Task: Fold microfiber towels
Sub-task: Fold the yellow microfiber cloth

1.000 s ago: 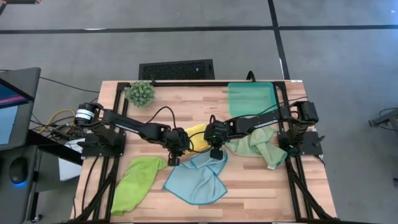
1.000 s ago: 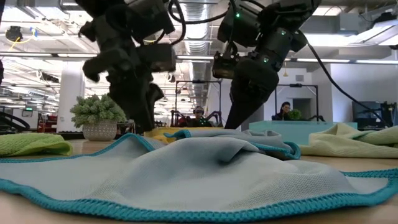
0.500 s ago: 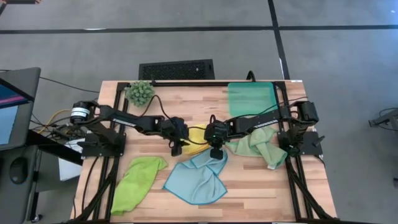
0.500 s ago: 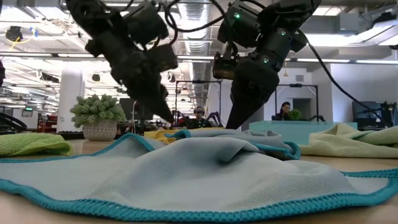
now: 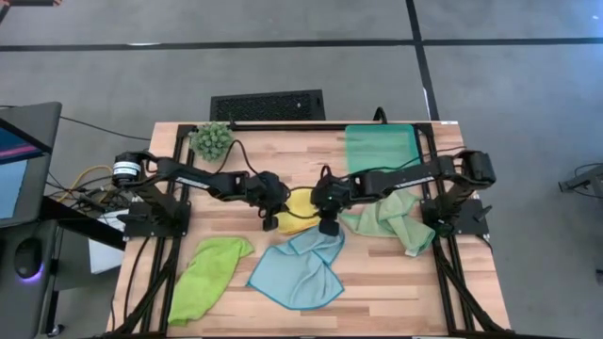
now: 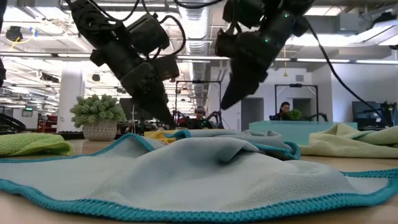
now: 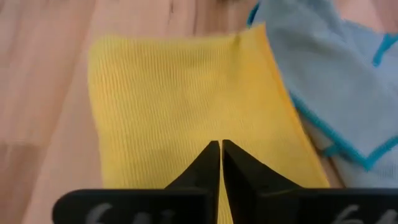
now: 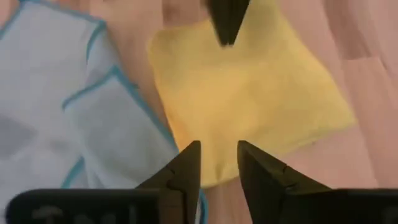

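I am a two-armed robot at a wooden table (image 5: 377, 292), and both my grippers meet over the yellow microfiber towel (image 5: 300, 209), which lies folded near the middle of the table. My left gripper (image 5: 268, 220) sits at that towel's left edge with its two fingers pressed together; from its wrist they show as one closed point over the yellow cloth, and I cannot tell whether a fold is caught between them. A second ago those fingers were spread and hung farther forward, over the light blue towel (image 5: 300, 271). My right gripper (image 5: 328, 226) hovers at the yellow towel's right edge, just above where the blue one overlaps it; its fingers were shut a second ago and are now parted with nothing between them. My guess is that work is moving from the blue towel, which is crumpled toward the front edge, to the yellow one. The lime green towel (image 5: 205, 275) lies bunched near the front left corner, and the pale sage green towel (image 5: 391, 221) is rumpled by the right edge, beside a teal plastic tray (image 5: 381, 149) at the back.
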`<state>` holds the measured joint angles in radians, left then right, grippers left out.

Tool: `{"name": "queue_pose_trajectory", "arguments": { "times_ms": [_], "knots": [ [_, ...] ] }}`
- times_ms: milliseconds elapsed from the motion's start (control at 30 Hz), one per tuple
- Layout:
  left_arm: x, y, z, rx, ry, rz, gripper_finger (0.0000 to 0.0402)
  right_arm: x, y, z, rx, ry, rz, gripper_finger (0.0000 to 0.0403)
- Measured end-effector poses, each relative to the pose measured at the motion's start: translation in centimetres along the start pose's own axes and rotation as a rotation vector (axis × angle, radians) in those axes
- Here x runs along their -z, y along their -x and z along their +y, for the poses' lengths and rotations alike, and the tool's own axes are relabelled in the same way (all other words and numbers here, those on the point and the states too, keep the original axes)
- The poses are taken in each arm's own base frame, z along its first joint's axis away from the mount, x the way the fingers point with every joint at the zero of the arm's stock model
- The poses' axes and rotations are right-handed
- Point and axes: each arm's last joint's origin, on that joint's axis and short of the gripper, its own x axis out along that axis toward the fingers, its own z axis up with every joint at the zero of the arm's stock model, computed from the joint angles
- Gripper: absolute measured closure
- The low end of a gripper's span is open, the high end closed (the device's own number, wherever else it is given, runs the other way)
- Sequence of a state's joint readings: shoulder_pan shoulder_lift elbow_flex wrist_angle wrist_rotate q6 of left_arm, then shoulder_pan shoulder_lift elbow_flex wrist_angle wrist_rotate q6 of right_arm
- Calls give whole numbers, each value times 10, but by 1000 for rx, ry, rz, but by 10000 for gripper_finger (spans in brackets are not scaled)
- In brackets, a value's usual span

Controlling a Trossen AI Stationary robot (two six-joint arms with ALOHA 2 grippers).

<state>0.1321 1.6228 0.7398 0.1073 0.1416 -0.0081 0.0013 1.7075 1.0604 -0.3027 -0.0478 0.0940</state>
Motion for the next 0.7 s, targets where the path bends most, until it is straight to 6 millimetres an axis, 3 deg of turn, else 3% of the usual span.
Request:
{"name": "queue_pose_trajectory", "arguments": {
  "times_ms": [100,167,433,700],
  "knots": [
    [-2,2,6,-24,-9,-21,399,10,-25,-5,-19,-6,50,364],
    [-2,-2,9,-31,-11,-33,400,16,-38,-4,-23,3,69,388],
    [-18,2,22,-29,-45,-213,401,24,-45,-1,-36,-1,16,396],
    [-8,-33,38,44,-24,-212,401,27,-57,-9,-24,-2,13,399]
  ]
}}
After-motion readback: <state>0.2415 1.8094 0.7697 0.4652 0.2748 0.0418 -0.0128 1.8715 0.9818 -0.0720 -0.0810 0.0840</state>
